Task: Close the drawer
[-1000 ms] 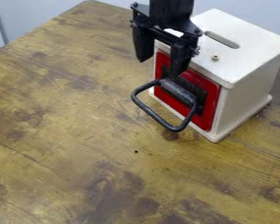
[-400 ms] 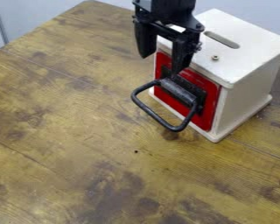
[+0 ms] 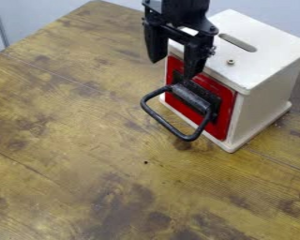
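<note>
The gripper point(image 3: 172, 60) hangs with fingers spread wide, holding nothing. The drawer point(image 3: 197, 96) looks nearly shut — push flat on its black front, not the loop handle point(image 3: 175, 116).

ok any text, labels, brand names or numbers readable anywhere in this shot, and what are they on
None can be read.
Cream casing: plain, only a slot and a small dark dot on top.
Drawer: no marking visible on the red or the black front.
Gripper: no lettering visible.
Table: bare wood grain.
</note>
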`<state>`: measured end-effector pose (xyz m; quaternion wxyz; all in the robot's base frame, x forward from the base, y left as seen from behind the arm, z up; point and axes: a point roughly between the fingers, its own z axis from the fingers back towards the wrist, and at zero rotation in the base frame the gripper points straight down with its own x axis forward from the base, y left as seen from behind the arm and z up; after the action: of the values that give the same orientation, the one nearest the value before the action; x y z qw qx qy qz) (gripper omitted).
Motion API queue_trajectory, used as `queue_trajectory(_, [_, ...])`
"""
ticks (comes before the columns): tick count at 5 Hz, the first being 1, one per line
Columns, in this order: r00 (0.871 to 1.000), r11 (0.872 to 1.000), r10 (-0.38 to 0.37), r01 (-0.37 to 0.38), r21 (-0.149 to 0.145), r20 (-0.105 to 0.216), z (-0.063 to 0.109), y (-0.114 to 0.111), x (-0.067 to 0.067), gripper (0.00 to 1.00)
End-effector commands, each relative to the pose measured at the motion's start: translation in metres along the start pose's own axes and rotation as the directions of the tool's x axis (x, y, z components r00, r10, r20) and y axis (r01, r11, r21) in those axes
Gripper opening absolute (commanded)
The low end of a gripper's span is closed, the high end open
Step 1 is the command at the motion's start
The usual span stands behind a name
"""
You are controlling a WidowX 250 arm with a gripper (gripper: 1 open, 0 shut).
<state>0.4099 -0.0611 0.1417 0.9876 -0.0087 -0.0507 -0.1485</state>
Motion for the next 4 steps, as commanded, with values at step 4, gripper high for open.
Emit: queue_trajectory(4, [0.995,0.999,0.042,-0.044,0.021,0.090,0.044,0.010,-0.003,1.00])
